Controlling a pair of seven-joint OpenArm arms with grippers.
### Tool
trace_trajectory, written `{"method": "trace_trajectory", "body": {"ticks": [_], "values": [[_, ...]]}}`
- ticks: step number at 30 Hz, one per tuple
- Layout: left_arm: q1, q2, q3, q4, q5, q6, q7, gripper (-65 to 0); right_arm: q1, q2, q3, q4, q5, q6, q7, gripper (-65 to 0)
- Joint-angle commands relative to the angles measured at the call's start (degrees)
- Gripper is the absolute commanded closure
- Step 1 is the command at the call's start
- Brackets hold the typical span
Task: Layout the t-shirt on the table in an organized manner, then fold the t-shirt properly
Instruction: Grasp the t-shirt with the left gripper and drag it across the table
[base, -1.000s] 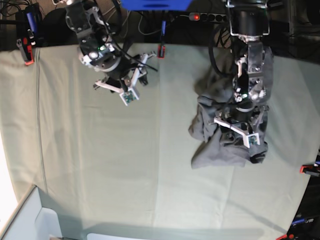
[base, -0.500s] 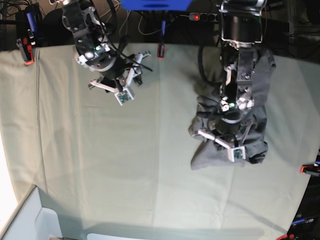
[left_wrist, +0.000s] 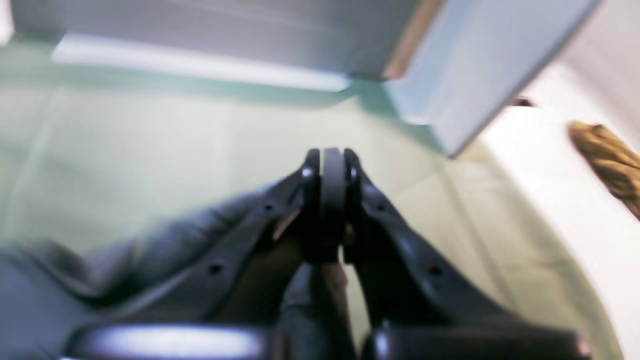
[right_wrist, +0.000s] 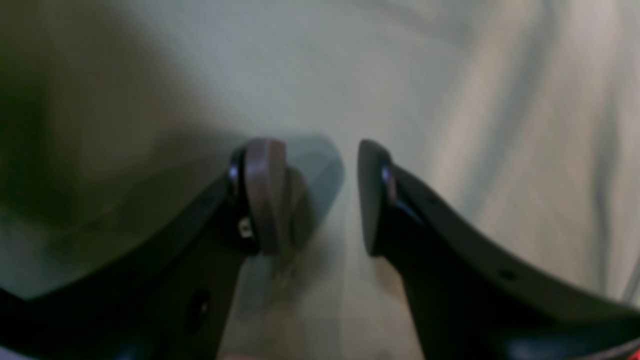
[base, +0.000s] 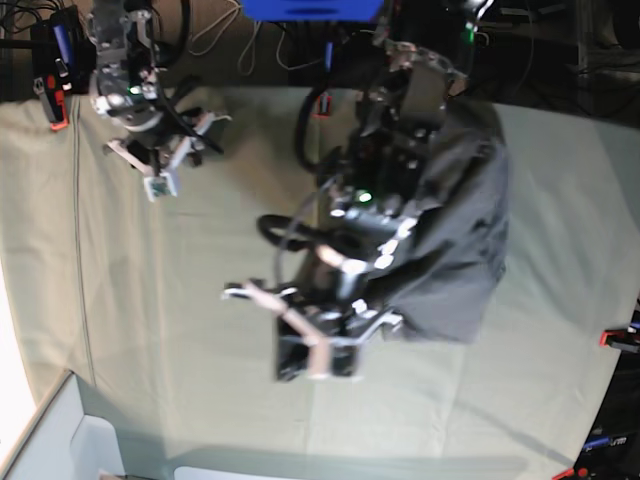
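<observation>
- table (base: 180, 330): green cloth mostly bare; white box corner at its 7 o'clock edge.
- t-shirt (base: 455, 240): grey, bunched in a heap at about 3 o'clock of table centre, one part drawn toward the middle. Not spread flat.
- left gripper (left_wrist: 327, 200): jaws pressed together, pinching a fold of the shirt; blurred in the base view.
- right gripper (right_wrist: 315, 195): jaws apart, nothing between them, over bare cloth at 10 o'clock.
- Progress: early. Layout barely begun; flattening and all folds left.
</observation>
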Motion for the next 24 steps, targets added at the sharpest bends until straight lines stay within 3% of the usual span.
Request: {"method": "trace_trajectory", "body": {"ticks": [1,8,13,17,19,24], "values": [[-2.57,0.60,1.41,0.38,-0.15,-0.27,-2.02,-0.4,0.33,0.16,1.10,1.61,0.21,0.48,1.25,-24.0],[-10.04,0.60,14.07,-9.12,-1.38,-0.19,-4.30,-0.4,-3.01,0.16,9.01,4.42,0.21,0.48,1.25,-24.0],[-15.93,0.60,21.98,-18.35,-8.59,-0.19,-13.89,-0.8,-4.33,0.07,11.74,5.48,0.21,0.57,1.25,-24.0],[-19.36,0.60,22.86,-23.27,-14.48,-0.19,-15.91,-1.2,-5.91,-0.02,11.74,6.80,0.21,0.57,1.25,-24.0],[-20.41,0.60,22.95,-23.97,-17.38,-0.19,-15.82,-3.9,-6.00,-0.11,11.74,7.15,0.21,0.57,1.25,-24.0],[-18.13,-0.01,22.51,-21.60,-22.39,-0.19,-15.73,-22.0,-5.91,-0.11,11.56,7.15,0.21,0.57,1.25,-24.0]]}}
